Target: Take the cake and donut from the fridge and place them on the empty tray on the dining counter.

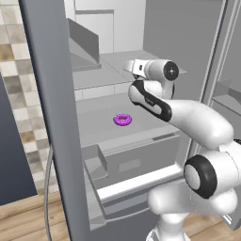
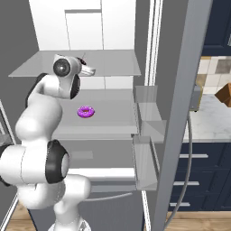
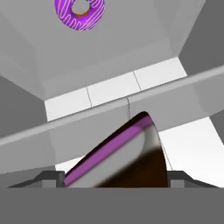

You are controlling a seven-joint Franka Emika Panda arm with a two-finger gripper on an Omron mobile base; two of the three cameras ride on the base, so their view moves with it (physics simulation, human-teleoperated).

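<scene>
Your pincer (image 3: 114, 177): cake (image 3: 127, 159) pinched between fingers inside fridge (image 1: 141, 28). Donut (image 1: 122, 119) sits mid-shelf. Both items left to carry to tray.

Kitchen (open fridge (image 1: 141, 155), tiled wall (image 1: 19, 94))
</scene>
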